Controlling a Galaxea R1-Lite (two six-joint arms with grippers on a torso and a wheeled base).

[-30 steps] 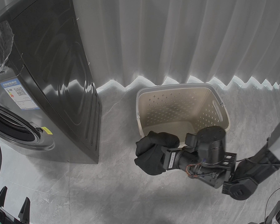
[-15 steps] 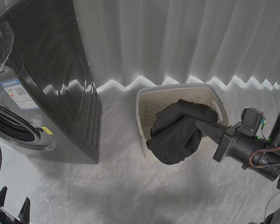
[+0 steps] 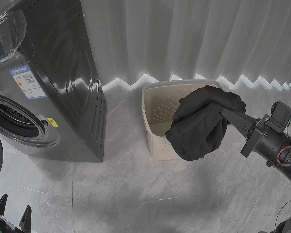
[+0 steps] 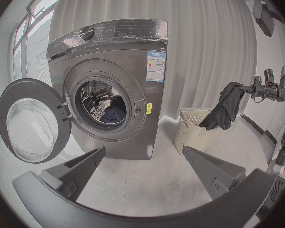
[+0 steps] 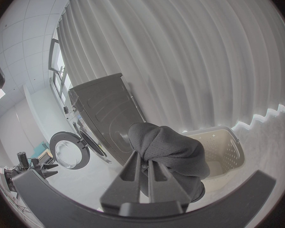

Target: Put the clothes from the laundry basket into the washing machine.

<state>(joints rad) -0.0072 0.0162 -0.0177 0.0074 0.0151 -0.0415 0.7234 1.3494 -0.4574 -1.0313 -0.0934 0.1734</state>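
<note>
Aloft, right hand (image 3: 225, 111) clamping garment (image 3: 197, 130), hem above rim of laundry basket (image 3: 145, 96)

The mouth of the washing machine (image 4: 139, 89) is left unblocked, its door (image 4: 31, 121) swung wide aside. Open floor (image 3: 126, 191) is seen between the machine and the laundry basket (image 3: 158, 146).

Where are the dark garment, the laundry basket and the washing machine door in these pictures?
dark garment (image 3: 200, 130), head view, middle of the hanging cloth.
laundry basket (image 3: 158, 146), head view, its near outer wall.
washing machine door (image 4: 31, 121), left wrist view, the round glass pane.
</note>
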